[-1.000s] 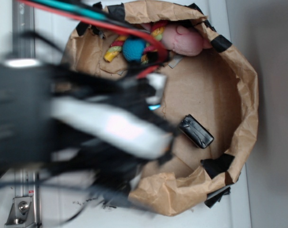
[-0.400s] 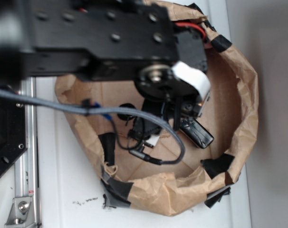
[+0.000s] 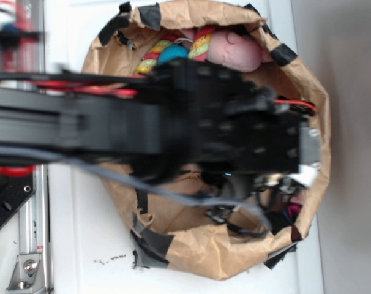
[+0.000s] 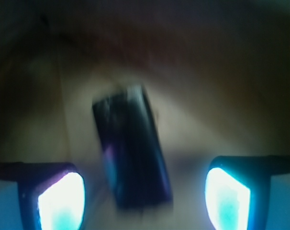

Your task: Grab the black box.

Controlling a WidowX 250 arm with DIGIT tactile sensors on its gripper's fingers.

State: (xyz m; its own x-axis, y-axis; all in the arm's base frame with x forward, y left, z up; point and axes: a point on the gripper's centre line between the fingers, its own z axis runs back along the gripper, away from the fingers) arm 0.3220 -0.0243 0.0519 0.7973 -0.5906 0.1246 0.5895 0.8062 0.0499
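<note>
The tool (image 4: 144, 191) hangs wide open with the black box (image 4: 133, 152) lying on the brown paper floor between its glowing fingertips (image 4: 61, 201), lined up for closing.

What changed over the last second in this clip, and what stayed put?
The arm swung across the paper-walled bin toward its right side and now hides the black box in the exterior view. In the wrist view the box lies between the open gripper's fingers, not yet gripped. The toys at the top edge stayed where they were.
</note>
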